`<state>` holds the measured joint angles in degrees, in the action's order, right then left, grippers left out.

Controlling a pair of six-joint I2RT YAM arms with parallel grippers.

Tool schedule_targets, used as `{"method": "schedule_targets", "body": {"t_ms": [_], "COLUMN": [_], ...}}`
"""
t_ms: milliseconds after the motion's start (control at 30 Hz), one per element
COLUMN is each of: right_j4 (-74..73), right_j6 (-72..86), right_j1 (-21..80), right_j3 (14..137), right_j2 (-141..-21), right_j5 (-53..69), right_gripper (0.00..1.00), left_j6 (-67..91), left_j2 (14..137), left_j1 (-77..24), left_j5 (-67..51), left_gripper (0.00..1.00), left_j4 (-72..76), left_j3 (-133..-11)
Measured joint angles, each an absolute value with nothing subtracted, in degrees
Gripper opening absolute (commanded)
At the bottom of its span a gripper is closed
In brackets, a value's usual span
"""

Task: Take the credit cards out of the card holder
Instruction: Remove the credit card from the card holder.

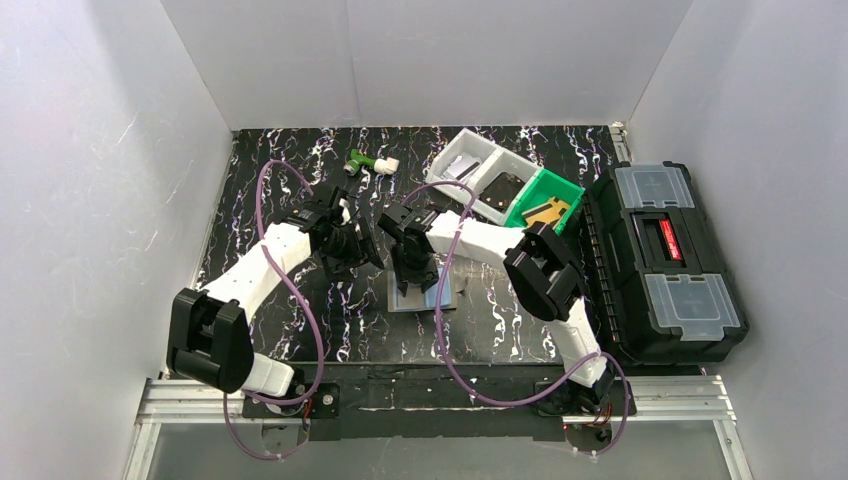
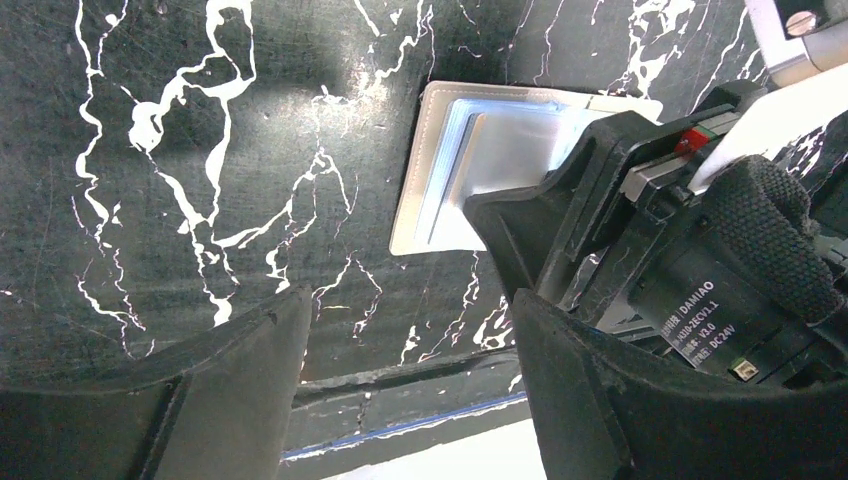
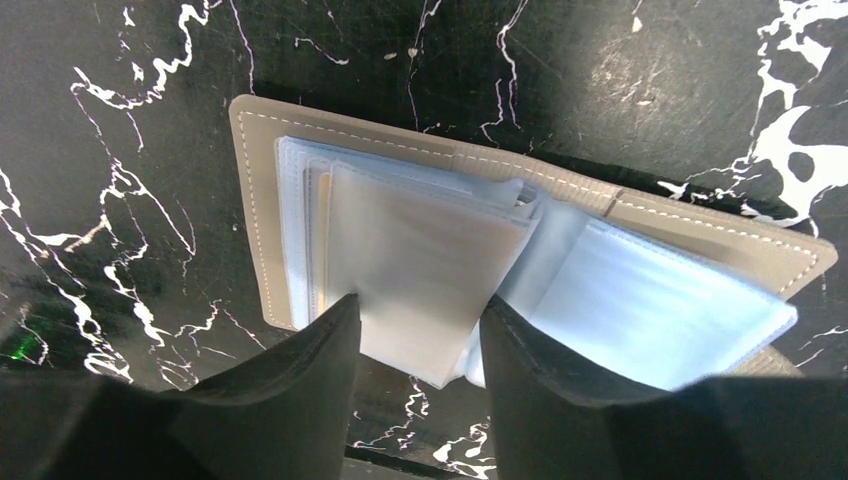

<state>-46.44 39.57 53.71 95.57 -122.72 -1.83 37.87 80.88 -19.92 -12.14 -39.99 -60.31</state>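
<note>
From above, the small flat grey folding card holder (image 1: pixel 410 303) lies open on the black, white-veined tabletop (image 1: pixel 260 190), in the middle and close to the arms. The right fingers (image 1: pixel 414 278) hang right over it. The left fingers (image 1: pixel 345 266) hang just beside it, on the left. White plastic bins (image 1: pixel 470 160), a green plastic bin (image 1: pixel 560 190) and a big black toolbox (image 1: pixel 665 260) sit off to the right. No card lies out on the tabletop.

From the left wrist, the left fingers (image 2: pixel 240 390) are wide apart with nothing between them. The card holder (image 2: pixel 450 150) lies a little way ahead, and the right arm's black end covers part of it.

From the right wrist, the card holder (image 3: pixel 400 230) shows its soft, see-through bluish sleeves (image 3: pixel 650 310). The right fingers (image 3: pixel 290 400) stand apart, one on each side of a loose sleeve flap (image 3: pixel 420 290). I cannot tell if they touch it yet. The credit cards do not show clearly, so they are likely tucked inside the sleeves.

The step looks like getting hold of the first card, and none is out yet. Next, the right fingers need to pinch a card's edge, not just the floppy sleeve. The left fingers should likely hold the card holder down, or it may lift along.
</note>
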Motion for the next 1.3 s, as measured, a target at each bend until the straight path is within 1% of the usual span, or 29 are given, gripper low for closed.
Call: {"method": "schedule_targets", "body": {"t_ms": [33, 167, 333, 467, 700, 900, 1167, 1300], "right_j4": [-46.54, -46.59, -43.66, -39.22, -32.73, -29.52, -26.41, -26.3], "right_j6": [39.18, 37.8, 36.45, 35.53, 34.13, 33.45, 32.77, 32.71], "right_j1": [53.71, 53.01, 50.85, 48.58, 45.04, 43.42, 43.18, 43.03], "right_j3": [95.61, 95.29, 91.5, 87.02, 81.49, 79.24, 78.08, 78.04], "right_j2": [-122.74, -122.67, -120.86, -118.96, -117.34, -117.01, -117.05, -117.12], "right_j5": [-1.76, -0.89, 2.5, 7.75, 16.45, 20.95, 23.79, 24.21], "right_gripper": [0.47, 0.3, 0.18, 0.1, 0.07, 0.07, 0.06, 0.06], "left_j6": [37.95, 38.19, 38.63, 38.79, 39.07, 39.22, 39.44, 39.42], "left_j2": [80.9, 81.03, 81.52, 83.05, 88.03, 92.44, 98.32, 101.08], "left_j1": [-19.92, -19.92, -19.94, -20.43, -24.43, -28.53, -30.57, -30.87], "left_j5": [-12.23, -12.49, -12.84, -13.1, -13.78, -14.57, -16.51, -17.19], "left_gripper": [0.72, 0.71, 0.68, 0.6, 0.5, 0.39, 0.33, 0.31], "left_j4": [-39.77, -39.22, -38.85, -38.33, -37.5, -36.77, -34.04, -32.88], "left_j3": [-60.23, -59.42, -58.54, -58.54, -59.31, -62.74, -64.88, -64.9]}}
